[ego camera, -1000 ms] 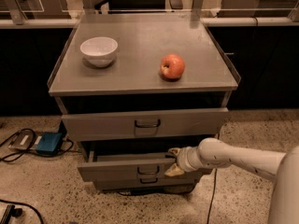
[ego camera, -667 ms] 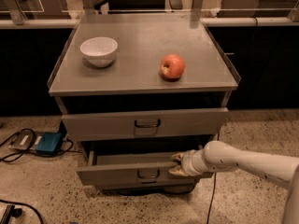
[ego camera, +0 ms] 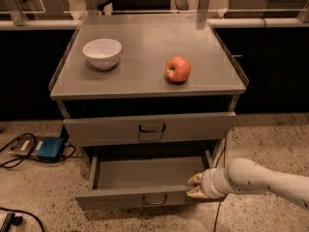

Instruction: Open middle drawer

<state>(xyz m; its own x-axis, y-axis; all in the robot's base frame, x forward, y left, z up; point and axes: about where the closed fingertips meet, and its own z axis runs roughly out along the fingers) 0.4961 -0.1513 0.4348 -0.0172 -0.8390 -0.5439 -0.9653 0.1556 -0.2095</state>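
Observation:
The middle drawer [ego camera: 116,200] is a grey metal drawer with a small dark loop handle [ego camera: 154,199] at the centre of its front. It stands pulled out from the cabinet, with its bare inside [ego camera: 145,173] showing. My gripper [ego camera: 194,187] is at the right end of the drawer's front panel, one finger inside the drawer and one on the outer side. It is closed on that panel's top edge. My cream arm [ego camera: 263,180] reaches in from the lower right. The drawer below is hidden under the open one.
The top drawer [ego camera: 106,128] is closed above the open one. On the cabinet top [ego camera: 140,37] stand a white bowl [ego camera: 102,52] and a red apple [ego camera: 178,69]. A blue box [ego camera: 50,148] with cables [ego camera: 14,151] lies on the speckled floor at the left.
The middle drawer has slid further out towards the camera, with my gripper at its right end moving along with it. The bowl and the apple have not moved.

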